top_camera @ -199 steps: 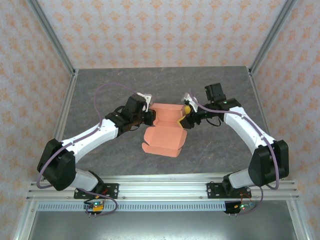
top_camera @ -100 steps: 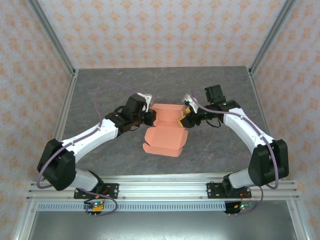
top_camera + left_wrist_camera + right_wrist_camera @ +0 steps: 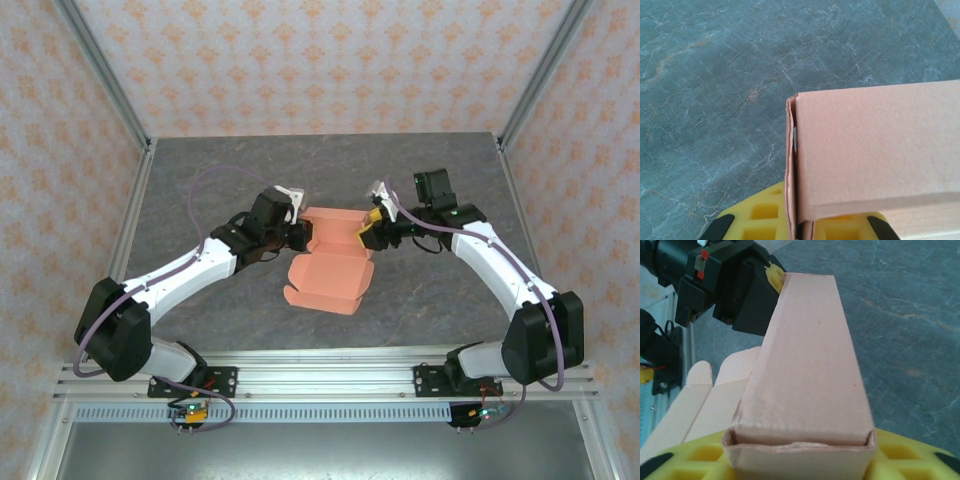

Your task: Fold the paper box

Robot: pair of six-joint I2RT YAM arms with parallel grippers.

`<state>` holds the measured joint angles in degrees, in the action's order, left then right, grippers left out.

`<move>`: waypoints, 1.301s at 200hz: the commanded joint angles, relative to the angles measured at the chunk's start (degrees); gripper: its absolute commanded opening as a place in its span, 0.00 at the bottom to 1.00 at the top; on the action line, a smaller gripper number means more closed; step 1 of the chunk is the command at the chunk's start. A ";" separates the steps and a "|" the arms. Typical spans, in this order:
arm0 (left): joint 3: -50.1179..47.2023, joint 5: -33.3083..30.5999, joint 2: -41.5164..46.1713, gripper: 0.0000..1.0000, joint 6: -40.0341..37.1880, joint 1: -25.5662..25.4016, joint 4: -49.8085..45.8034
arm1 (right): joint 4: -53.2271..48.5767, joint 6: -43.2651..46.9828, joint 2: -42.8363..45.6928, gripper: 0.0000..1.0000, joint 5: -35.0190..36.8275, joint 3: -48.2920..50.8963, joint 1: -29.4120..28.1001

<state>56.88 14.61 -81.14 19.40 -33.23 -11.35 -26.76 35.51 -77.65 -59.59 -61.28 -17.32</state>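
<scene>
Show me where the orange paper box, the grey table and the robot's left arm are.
paper box [image 3: 325, 282]: overhead view, on its flat near panel.
table [image 3: 430, 310]: overhead view, on a bare grey patch.
left arm [image 3: 185, 268]: overhead view, on its white forearm link.

No readable text, label, brand, number or sign in any view
</scene>
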 commanded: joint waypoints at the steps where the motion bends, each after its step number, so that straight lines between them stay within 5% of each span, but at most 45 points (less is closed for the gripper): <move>1: -1.07 0.44 1.34 0.00 -0.16 -0.05 2.48 | 5.95 -2.44 0.62 0.36 0.64 -0.12 -0.52; 19: -1.15 0.52 1.41 0.00 0.09 0.01 2.66 | 7.95 -4.23 1.11 0.34 1.04 0.72 -0.68; 39: -1.11 0.60 1.42 0.00 0.12 0.00 2.94 | 6.50 -5.34 0.46 0.57 0.60 -0.07 -0.70; 65: -1.06 0.74 1.34 0.00 0.03 0.01 2.97 | 6.11 -5.28 0.46 0.59 0.58 -0.16 -0.67; 76: -1.16 0.69 1.25 0.00 0.02 -0.05 3.01 | 5.98 -5.12 0.39 0.53 0.82 -0.15 -0.70; 99: -1.11 0.78 0.99 0.00 0.29 0.01 3.07 | 4.98 -3.66 -0.20 0.22 0.18 -0.40 -0.70; 108: -1.07 0.85 0.99 0.00 0.40 0.01 3.11 | 5.16 -3.85 -0.39 0.20 0.04 -0.34 -0.69; 117: -1.03 0.84 0.99 0.00 0.70 -0.04 3.23 | 5.69 -4.56 -0.29 0.27 -0.08 -0.04 -0.70; 133: -1.27 0.37 0.89 0.00 1.68 -0.07 3.70 | 8.03 -6.55 0.45 0.62 0.71 1.28 -0.66; 143: -1.88 -0.10 0.88 0.00 2.92 0.00 4.50 | 10.14 -8.03 1.37 0.69 1.73 2.54 -0.74; 171: -2.52 -2.29 -0.17 0.00 7.91 0.40 5.41 | 16.42 -14.70 4.69 0.76 7.02 5.75 -0.70; 205: -2.35 -5.60 -2.98 0.00 16.32 0.99 4.94 | 29.31 -34.21 12.27 0.86 20.10 11.70 -0.69; 260: -3.85 -12.41 -3.91 0.00 37.19 3.52 5.17 | 33.12 -62.34 27.24 0.81 40.51 21.87 -4.03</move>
<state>54.54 7.18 -85.67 43.99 -31.05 -8.10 3.11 -10.44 -55.57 -30.92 -42.59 -18.59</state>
